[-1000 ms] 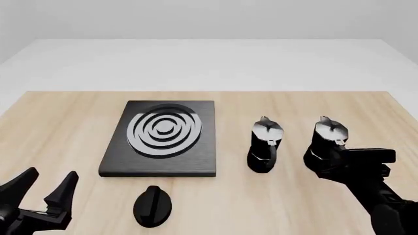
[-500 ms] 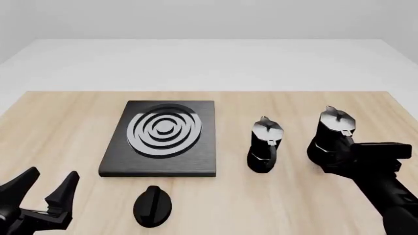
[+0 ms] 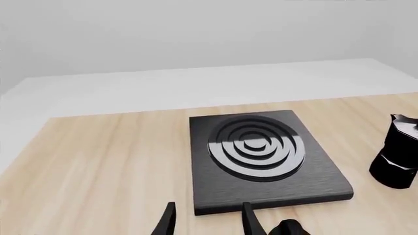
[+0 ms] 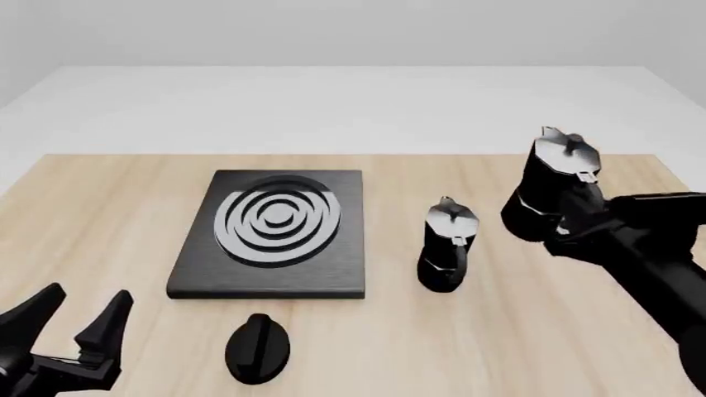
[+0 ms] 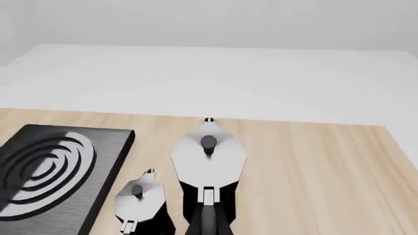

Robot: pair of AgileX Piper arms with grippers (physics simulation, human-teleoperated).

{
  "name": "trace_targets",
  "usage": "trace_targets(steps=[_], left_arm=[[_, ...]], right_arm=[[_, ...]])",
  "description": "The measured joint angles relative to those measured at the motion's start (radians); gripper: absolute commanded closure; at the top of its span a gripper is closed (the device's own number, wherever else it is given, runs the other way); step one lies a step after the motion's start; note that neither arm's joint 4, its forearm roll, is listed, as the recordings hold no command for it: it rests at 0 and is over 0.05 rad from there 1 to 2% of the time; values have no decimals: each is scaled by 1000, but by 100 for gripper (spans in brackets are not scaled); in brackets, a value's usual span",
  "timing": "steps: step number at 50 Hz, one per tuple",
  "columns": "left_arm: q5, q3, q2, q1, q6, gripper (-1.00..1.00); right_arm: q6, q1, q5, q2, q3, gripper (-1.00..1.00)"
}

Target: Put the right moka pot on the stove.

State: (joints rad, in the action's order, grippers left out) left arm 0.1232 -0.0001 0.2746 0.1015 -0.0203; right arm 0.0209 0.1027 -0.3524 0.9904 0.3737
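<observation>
The surface (image 4: 132, 215) looks like pale, matt wood with fine grain. The stove (image 4: 270, 277) is dark, faintly grained, with dull silver-grey rings. The right moka pot (image 4: 551, 194) has a glossy black body and shiny metallic lid.

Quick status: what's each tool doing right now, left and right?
Left tool: open, holding nothing, low near the table's front edge.
Right tool: closed on the right moka pot, holding it above the table.
</observation>
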Motion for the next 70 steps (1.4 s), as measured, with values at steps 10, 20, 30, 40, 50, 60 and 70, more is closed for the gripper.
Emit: trace_targets(steps=[10, 20, 30, 40, 50, 60, 70], left_arm=[[-5, 0, -8, -5, 5, -100], [-10, 0, -18, -8, 8, -100], [-18, 0, -31, -15, 12, -100], [-28, 0, -44, -20, 19, -100], [-42, -1, -61, -28, 29, -100], [-53, -1, -72, -32, 34, -100], [-59, -1, -78, -31, 39, -100]], right_arm=[[10, 83, 114, -3, 117, 100], [15, 185, 183, 45, 243, 100], [15, 277, 199, 140, 355, 100], [1, 356, 201, 250, 461, 100], [-9, 412, 193, 372, 560, 100], [-20, 459, 196, 480, 661, 100], [-33, 509, 193, 594, 749, 100]])
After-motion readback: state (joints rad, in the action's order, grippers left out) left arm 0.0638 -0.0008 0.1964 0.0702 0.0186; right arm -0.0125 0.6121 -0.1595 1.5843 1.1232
